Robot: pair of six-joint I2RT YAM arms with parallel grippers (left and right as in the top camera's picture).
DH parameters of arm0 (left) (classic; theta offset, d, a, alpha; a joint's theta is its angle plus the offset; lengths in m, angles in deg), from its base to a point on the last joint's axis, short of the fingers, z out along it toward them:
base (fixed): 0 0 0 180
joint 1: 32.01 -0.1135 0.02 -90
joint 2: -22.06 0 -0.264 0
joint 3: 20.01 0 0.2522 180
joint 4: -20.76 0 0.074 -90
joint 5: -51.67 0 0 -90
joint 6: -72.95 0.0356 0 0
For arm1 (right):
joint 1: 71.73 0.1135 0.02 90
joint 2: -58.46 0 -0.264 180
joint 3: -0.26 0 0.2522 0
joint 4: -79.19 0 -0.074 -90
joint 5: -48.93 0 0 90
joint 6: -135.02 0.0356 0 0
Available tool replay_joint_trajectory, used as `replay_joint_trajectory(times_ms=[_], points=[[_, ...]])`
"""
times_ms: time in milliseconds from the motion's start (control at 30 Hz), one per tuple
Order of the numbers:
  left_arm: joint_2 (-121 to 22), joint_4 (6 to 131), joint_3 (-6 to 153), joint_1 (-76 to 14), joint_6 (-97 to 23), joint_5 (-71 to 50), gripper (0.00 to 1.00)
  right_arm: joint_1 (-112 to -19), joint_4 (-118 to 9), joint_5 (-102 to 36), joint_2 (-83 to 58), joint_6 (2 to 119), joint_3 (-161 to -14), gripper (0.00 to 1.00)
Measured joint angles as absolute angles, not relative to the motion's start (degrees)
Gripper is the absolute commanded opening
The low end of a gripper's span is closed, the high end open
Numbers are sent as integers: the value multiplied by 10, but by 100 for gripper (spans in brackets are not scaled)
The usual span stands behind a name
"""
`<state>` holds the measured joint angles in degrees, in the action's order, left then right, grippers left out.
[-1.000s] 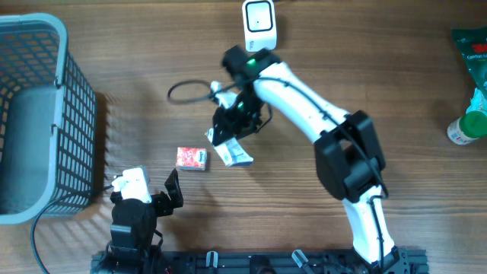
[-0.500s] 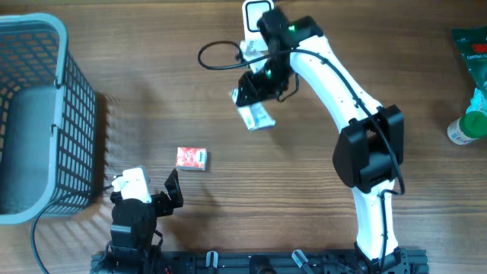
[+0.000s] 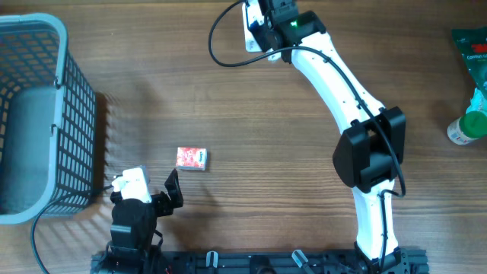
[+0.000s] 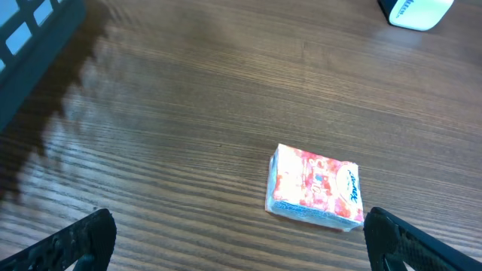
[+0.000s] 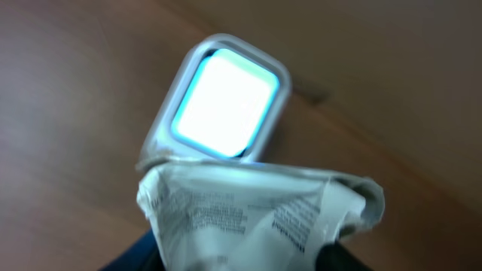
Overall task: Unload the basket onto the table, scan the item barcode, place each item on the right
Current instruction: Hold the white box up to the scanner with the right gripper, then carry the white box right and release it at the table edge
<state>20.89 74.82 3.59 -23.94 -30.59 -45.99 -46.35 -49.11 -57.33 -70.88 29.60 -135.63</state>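
My right gripper (image 3: 265,21) is clenched partway around the lower end of a crinkled white packet (image 5: 256,218). The packet's printed upper edge sits just in front of the barcode scanner (image 5: 222,105), below its glowing window. My left gripper (image 4: 237,230) is spread wide and holds nothing. A small red-and-white pack (image 4: 315,187) lies on the table just beyond its fingertips.

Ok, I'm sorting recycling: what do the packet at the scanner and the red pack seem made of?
Packet: likely thin plastic film, white and printed, slightly glossy; it crumples and creases. Red pack: probably thin card, printed; its corners look square, though plastic wrap is possible.
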Motion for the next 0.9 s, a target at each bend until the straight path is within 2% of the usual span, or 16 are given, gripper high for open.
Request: replay_joint_trajectory(times_ms=[167, 300, 433, 633, 900], points=[[209, 748, 36, -239, -306, -460, 100, -457, -708, -740, -737, 174, -1361, 44], [209, 748, 36, -239, -306, -460, 100, -434, -919, -864, -827, 21, -1362, 44], [209, 748, 36, -239, -306, -460, 100, -409, -1059, -935, -906, -105, -1362, 40], [209, 748, 36, -239, -306, -460, 100, -368, -1123, -954, -936, -158, -1361, 41], [209, 748, 36, -239, -306, -460, 100, -373, -1171, -963, -937, -221, -1361, 40]])
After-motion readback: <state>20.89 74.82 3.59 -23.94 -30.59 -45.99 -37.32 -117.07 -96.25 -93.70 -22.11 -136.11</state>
